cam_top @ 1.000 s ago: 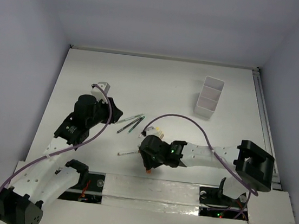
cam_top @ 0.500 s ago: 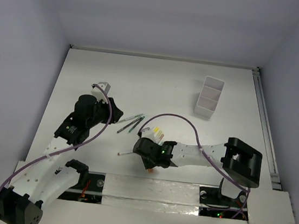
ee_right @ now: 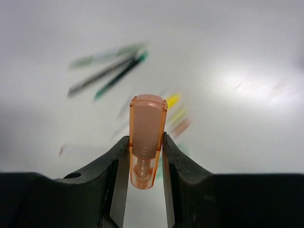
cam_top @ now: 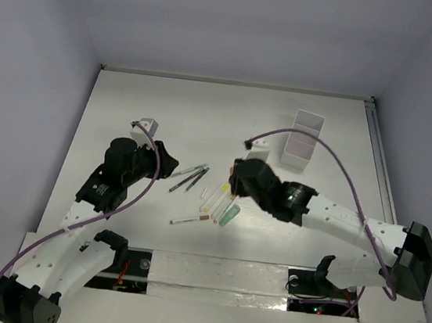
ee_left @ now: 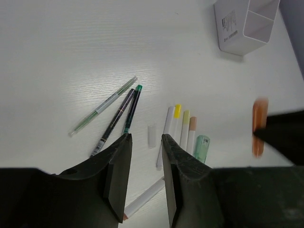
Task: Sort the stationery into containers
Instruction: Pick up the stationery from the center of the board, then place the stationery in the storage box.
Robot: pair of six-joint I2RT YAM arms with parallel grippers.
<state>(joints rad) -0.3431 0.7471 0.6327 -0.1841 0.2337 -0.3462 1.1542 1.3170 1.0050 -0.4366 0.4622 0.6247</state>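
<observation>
**Right end effector (ee_right: 145,138) clamps the orange piece (ee_right: 148,114) above the worktop (cam_top: 145,98).**
Held across the fingers, it likely suits dropping into the box (cam_top: 303,141); the left end effector (ee_left: 146,140) hovers empty, slightly parted, over the pens (ee_left: 116,114).

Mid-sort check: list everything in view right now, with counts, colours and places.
white divided box: 1, white, far right of the table
thin pens: 3, clear-green, dark, green-capped, fanned left of centre
white markers: 4, one plain, caps yellow, pale yellow and peach, side by side right of the pens
green piece: 1, pale green, right end of that row
small pale piece: 1, whitish, between pens and markers
red-tipped pen: 1, white, nearest the arm bases
orange piece: 1, translucent orange, in the right claw
table: 1, white
left claw: open, empty, above the pens
right claw: shut on the orange piece
</observation>
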